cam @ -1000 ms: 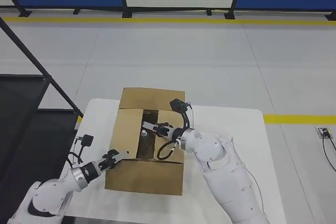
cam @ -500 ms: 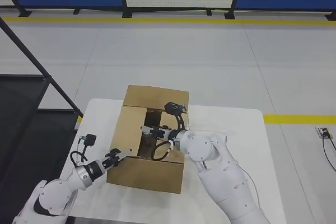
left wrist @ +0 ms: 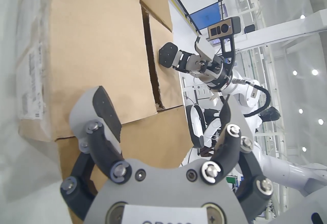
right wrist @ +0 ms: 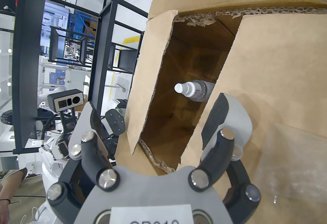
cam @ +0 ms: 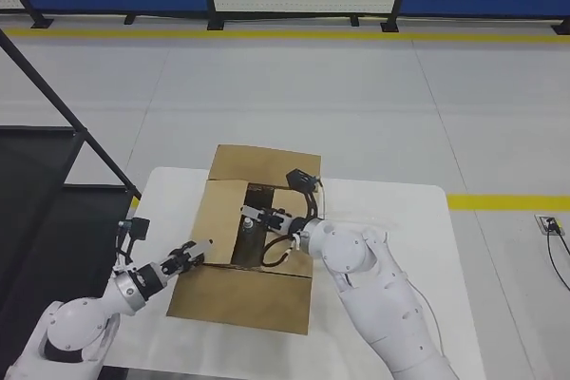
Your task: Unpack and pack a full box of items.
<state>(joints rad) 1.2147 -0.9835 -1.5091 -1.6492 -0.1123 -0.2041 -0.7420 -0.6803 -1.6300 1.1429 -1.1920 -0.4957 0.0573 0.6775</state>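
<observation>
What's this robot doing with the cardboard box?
A two-armed robot is working at an open box on a white table. Its right gripper is open and hangs over the box's opening, where a white bottle sits inside. Its left gripper, also open, is at the box's left side. Neither gripper holds anything at this moment.

Nothing is legible. The white printed labels (left wrist: 29, 97) on the side of the brown cardboard box (cam: 237, 299), mid-frame from above, are too fine to read; the white sticker (left wrist: 163, 216) on the base of the left end effector (left wrist: 163, 105) is cut off.
</observation>
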